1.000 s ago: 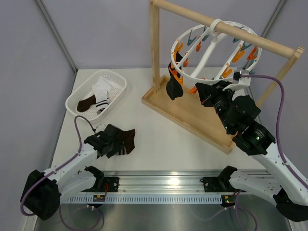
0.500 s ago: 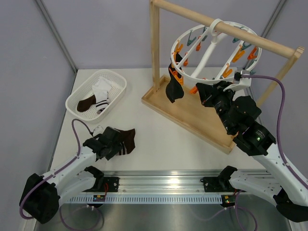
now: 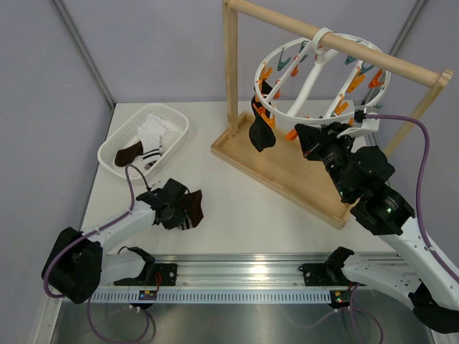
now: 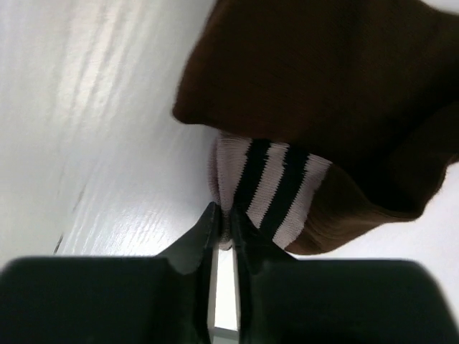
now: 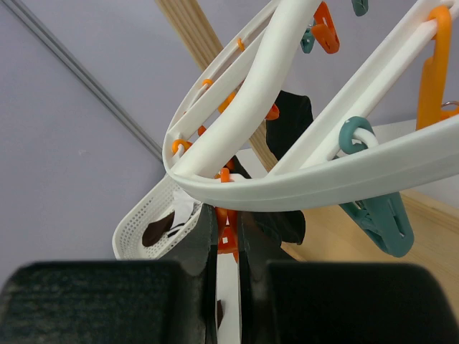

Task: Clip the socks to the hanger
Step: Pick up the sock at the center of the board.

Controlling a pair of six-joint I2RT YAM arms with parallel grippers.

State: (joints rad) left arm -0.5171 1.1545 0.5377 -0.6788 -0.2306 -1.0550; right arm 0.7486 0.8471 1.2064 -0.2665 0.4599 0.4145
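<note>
A dark brown sock [image 3: 193, 206] with a black-and-white striped cuff [image 4: 272, 188] lies on the table at the near left. My left gripper [image 3: 179, 209] [image 4: 224, 217] is shut on the edge of that cuff. The round white hanger [image 3: 278, 110] [image 5: 301, 190] hangs from the wooden stand's bar, with one dark sock [image 3: 259, 133] [image 5: 288, 125] clipped to its left side. My right gripper [image 3: 306, 137] [image 5: 228, 228] sits under the ring's near rim, shut on an orange clip [image 5: 230, 241].
A white mesh basket [image 3: 115, 155] at the far left holds more socks [image 3: 151, 133], dark and striped white. The wooden stand has a tall post [image 3: 230, 72] and a flat base [image 3: 283, 175] across the right half of the table.
My left gripper moved down onto the sock's striped cuff and closed on it. The sock bunched slightly. The right arm and hanger barely moved.
</note>
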